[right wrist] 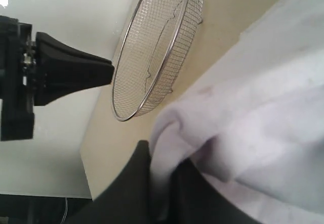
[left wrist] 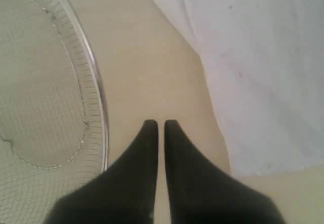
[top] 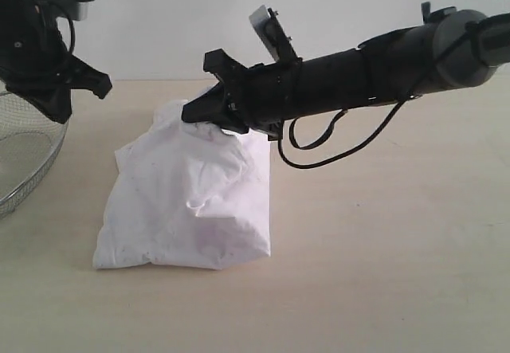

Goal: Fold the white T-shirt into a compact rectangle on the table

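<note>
Right arm point(top: 358, 70) stretched level from the right edge, its gripper point(top: 199, 115) pinching the shirt point(top: 187, 201) (top fold, centre) — left gripper point(left wrist: 157, 125) clenched, empty, upper left.

Round wire-mesh basket point(top: 36, 162) at far left of exterior view, cut off by frame edge, resting on desk point(top: 382, 249). Silver metal, fine grid mesh, thicker bright rim, shallow sloping side. Left wrist view: basket point(left wrist: 50, 82) seen from above, curved rim, thin circular seam in mesh floor. Right wrist view: basket point(right wrist: 157, 57) seen nearly side-on, most of rim in view, two small nubs on outer side. Plain pale wall point(top: 239, 18) behind desk.
</note>
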{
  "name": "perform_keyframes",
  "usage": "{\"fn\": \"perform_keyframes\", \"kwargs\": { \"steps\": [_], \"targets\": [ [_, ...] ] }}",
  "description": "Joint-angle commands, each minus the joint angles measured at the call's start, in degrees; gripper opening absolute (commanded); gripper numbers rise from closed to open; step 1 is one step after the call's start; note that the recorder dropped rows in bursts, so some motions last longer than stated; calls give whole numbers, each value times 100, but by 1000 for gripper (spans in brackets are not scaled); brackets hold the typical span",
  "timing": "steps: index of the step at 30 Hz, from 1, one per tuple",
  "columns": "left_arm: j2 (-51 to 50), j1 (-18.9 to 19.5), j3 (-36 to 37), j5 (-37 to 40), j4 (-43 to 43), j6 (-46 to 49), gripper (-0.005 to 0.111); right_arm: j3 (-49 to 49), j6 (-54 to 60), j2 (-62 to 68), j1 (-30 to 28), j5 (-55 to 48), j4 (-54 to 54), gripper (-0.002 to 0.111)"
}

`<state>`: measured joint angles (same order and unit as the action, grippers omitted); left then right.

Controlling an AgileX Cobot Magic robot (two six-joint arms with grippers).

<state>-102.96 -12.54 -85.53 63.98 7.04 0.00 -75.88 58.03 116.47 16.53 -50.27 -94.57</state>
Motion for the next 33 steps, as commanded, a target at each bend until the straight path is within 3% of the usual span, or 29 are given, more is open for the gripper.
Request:
{"fn": "perform_keyframes", "kwargs": {
  "steps": [1, 19, 22, 25, 26, 27, 28, 33],
  "targets": [
    [298, 207, 28, 8, -31, -45, 4, -273, -53, 141, 317, 220, -19, 0],
    [349, 220, 39, 98, -342, 110, 4, -821, -162, 896, 1279, 1433, -118, 0],
    [361, 220, 167, 49, -360, 110, 4, -821, -185, 1047, 1279, 1244, -254, 15],
    [361, 220, 352, -14, -360, 110, 4, -821, -185, 1113, 1279, 1117, -271, 53],
    [361, 220, 402, -60, -360, 110, 4, -821, -173, 1113, 1279, 1052, -259, 71],
    [361, 220, 438, -111, -387, 110, 4, -831, -173, 1113, 1279, 952, -259, 77],
    [361, 220, 454, -125, -420, 110, 4, -873, -139, 1113, 1279, 788, -259, 78],
    [361, 220, 448, -147, -665, 310, 4, -989, -64, 1077, 1279, 398, -231, 58]
  ]
}}
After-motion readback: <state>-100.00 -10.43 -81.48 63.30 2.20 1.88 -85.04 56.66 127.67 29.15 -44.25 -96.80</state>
